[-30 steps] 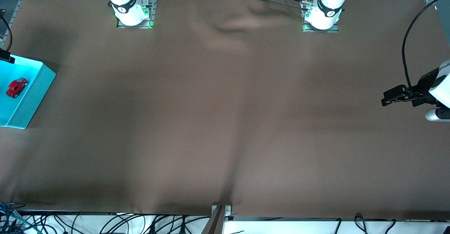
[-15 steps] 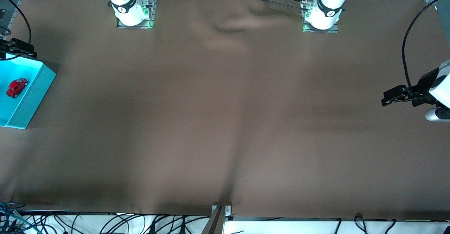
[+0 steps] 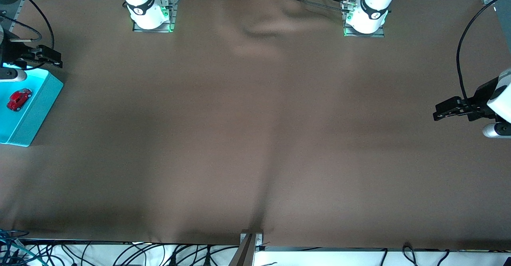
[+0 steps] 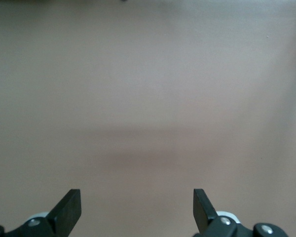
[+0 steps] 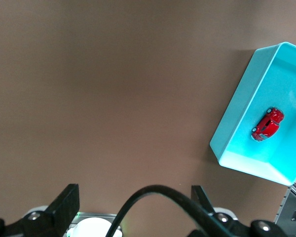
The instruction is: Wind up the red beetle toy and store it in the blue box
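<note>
The right gripper (image 3: 56, 58) is hanging with its fingers (image 5: 65, 200) spread wide and gripping nothing, over the brown table cover (image 3: 255, 138) just beside the corner of the blue box (image 3: 38, 110) at the right arm's end of the table. The red beetle toy (image 3: 18, 99) is lying inside that box on its cyan floor, apart from the walls. The left gripper (image 3: 439, 112) is waiting over the cover at the left arm's end, its fingers (image 4: 69, 210) likewise standing apart and empty.
</note>
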`<move>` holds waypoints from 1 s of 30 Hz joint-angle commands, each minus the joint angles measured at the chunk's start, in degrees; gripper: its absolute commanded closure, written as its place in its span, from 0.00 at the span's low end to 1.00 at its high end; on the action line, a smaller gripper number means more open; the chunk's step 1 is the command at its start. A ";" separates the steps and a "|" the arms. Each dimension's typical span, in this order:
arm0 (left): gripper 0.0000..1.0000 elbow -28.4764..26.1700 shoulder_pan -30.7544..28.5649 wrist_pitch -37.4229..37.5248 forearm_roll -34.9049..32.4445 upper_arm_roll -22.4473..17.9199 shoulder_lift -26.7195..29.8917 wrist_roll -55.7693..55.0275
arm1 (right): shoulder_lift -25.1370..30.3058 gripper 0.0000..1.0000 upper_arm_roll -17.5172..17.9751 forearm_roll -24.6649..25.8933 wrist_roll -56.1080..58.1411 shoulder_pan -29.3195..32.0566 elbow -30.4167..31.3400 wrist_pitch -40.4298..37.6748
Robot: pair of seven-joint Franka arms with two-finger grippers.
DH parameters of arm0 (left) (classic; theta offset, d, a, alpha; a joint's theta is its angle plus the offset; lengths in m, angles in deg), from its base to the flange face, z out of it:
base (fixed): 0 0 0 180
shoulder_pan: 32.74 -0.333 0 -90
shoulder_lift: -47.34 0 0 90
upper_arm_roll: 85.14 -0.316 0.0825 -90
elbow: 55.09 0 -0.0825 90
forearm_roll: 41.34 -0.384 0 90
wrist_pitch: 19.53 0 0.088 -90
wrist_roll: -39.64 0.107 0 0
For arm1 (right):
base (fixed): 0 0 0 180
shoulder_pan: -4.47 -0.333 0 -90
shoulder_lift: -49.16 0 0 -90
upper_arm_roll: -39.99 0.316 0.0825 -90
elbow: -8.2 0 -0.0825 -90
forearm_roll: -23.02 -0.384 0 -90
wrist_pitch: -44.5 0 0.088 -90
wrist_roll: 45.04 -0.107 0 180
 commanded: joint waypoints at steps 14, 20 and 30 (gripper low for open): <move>0.00 1.13 -0.16 0.59 0.56 0.08 -0.40 1.21 | 0.83 0.00 -0.59 -5.12 -12.03 -7.40 0.09 -0.33; 0.00 1.13 -0.24 0.59 0.56 0.08 -0.40 1.21 | 0.83 0.00 -0.59 -5.12 -13.27 -8.37 -0.52 -0.51; 0.00 1.13 -0.16 0.59 0.65 0.08 -0.40 1.21 | 0.56 0.00 -0.59 -5.03 -12.22 -8.37 -1.05 -0.68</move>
